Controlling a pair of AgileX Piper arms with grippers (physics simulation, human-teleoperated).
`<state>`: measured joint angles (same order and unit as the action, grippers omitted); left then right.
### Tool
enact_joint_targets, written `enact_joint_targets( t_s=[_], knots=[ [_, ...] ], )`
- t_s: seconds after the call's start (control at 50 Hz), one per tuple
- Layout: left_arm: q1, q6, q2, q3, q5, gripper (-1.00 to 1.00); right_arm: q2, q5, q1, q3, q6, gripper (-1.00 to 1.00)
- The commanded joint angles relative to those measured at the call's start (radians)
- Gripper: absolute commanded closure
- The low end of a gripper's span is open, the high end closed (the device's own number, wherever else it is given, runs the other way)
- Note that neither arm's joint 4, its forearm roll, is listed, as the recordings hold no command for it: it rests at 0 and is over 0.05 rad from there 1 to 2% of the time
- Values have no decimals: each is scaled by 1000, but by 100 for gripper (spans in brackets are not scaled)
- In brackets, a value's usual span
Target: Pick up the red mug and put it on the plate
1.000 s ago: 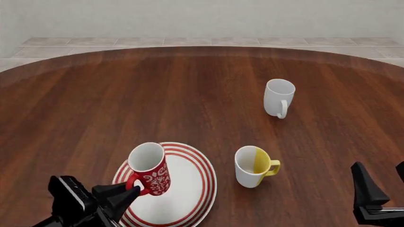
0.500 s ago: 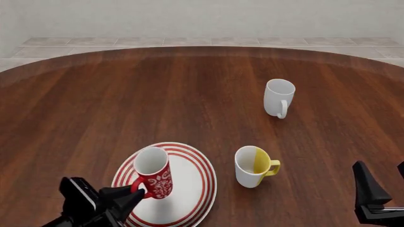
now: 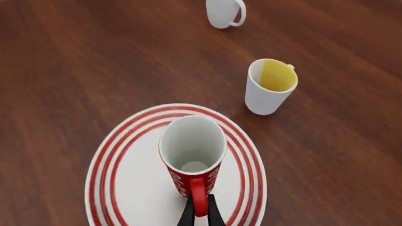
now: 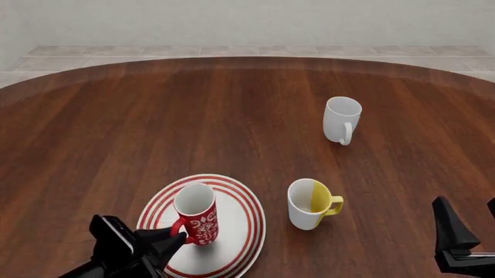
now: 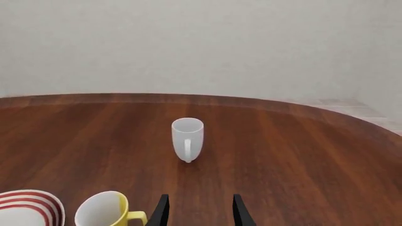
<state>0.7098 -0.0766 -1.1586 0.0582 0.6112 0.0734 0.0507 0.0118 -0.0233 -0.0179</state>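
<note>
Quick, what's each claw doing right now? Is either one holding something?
Left gripper: closed on the red mug's handle, over the plate.
Right gripper: open, holding nothing.

The left arm's matte black, angular pincer (image 4: 171, 241) had a blocky housing with paler grey highlights along its upper edges and tapered to narrow pointed fingers (image 3: 186, 215). The right arm's matte black pincer (image 5: 199, 210) showed two slim, slightly curved black fingers (image 5: 161, 212); from the front, it appeared as a dark wedge-shaped blade on a squared base.
</note>
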Motion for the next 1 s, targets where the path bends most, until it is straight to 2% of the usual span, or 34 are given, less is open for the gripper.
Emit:
enact_joint_targets(
  t_s=[0.02,0.52,1.0],
  knots=[
    [6,7,-47,8,38,100,6,7,3,2,3,-100],
    [1,-11,-144,-18,144,100,-6,-3,4,3,5,-100],
    [2,-8,-150,-22,154,100,-2,0,4,2,5,-100]
  ],
)
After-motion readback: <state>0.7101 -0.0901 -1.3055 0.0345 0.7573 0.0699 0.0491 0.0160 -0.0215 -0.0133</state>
